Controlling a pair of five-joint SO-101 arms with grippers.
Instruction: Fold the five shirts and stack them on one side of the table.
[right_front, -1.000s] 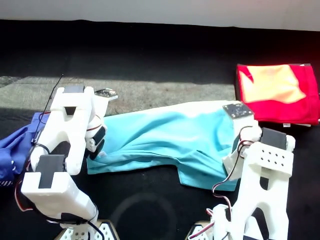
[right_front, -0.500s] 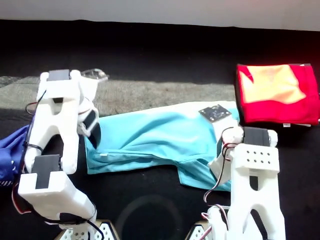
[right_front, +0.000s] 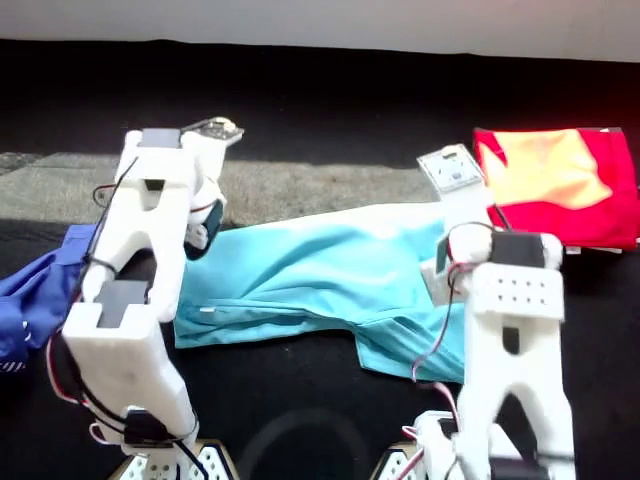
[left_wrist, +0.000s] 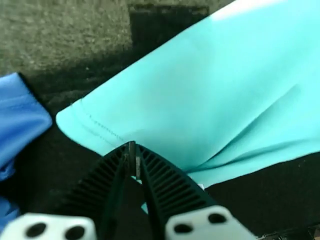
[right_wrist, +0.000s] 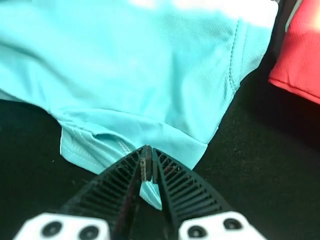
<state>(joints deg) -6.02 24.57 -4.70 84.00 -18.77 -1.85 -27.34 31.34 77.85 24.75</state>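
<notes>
A teal shirt lies spread and rumpled across the middle of the black table, one flap folded under at its near right. My left gripper is at the shirt's far left corner. In the left wrist view it is shut on the hem of the teal shirt, with teal cloth showing between the jaws. My right gripper is at the shirt's right edge. It is shut on the teal shirt at a folded hem.
A folded red shirt with a yellow-orange print lies at the back right, its edge close to the teal one. A crumpled blue shirt sits at the left edge, beside the teal corner. A grey band crosses the table behind.
Both arms have shifted toward the back of the table; the left one swung left, then back right. The teal shirt's outline has barely changed.
</notes>
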